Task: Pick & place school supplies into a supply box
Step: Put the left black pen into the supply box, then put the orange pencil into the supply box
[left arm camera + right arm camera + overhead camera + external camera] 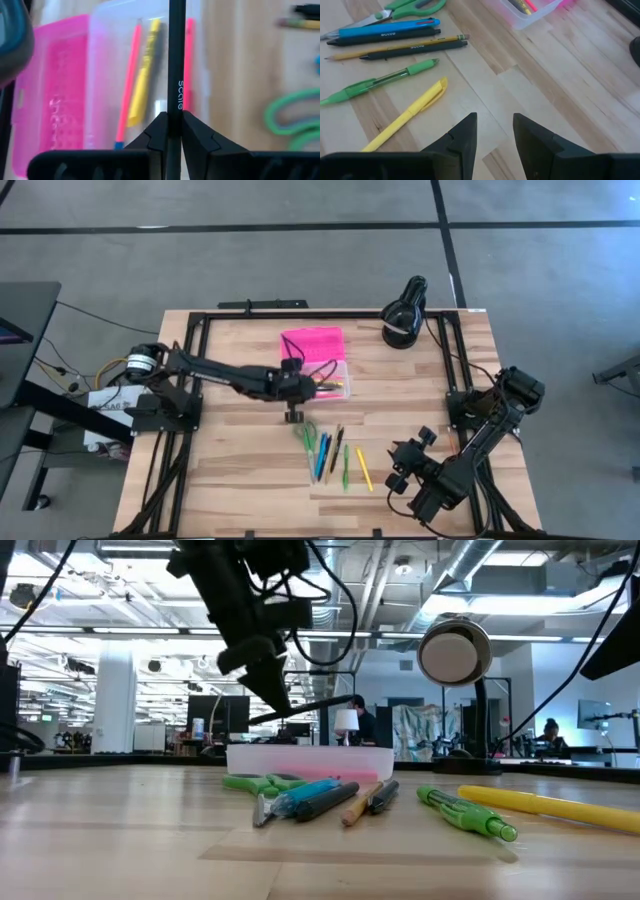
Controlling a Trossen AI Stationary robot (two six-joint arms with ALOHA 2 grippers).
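My left gripper (296, 386) (170, 126) (277, 690) hangs over the supply box and is shut on a black pen (176, 45) (322, 704). The box's clear base (335, 383) (112, 60) (310, 759) holds red and yellow pens; its pink lid (313, 342) (52, 90) lies open on the far side. Several pens, a pencil (395, 47) and green-handled scissors (309, 434) (415, 6) lie flat on the table (240, 470) near the box. My right gripper (402, 467) (495, 132) waits open to the right of the yellow pen (364, 468) (407, 116), touching nothing. My left gripper pinches the black pen between its two fingers, on the shaft just below the white lettering (174, 107). The fingers slant down from above. The pen is lifted clear, nearly level, and sticks out ahead of the fingertips over the box's clear base.
A black round lamp (403, 318) (455, 652) stands at the far right of the table. A black frame rail (300, 312) runs around the table's edge. Bare wood lies left of the loose pens and between them and my right gripper.
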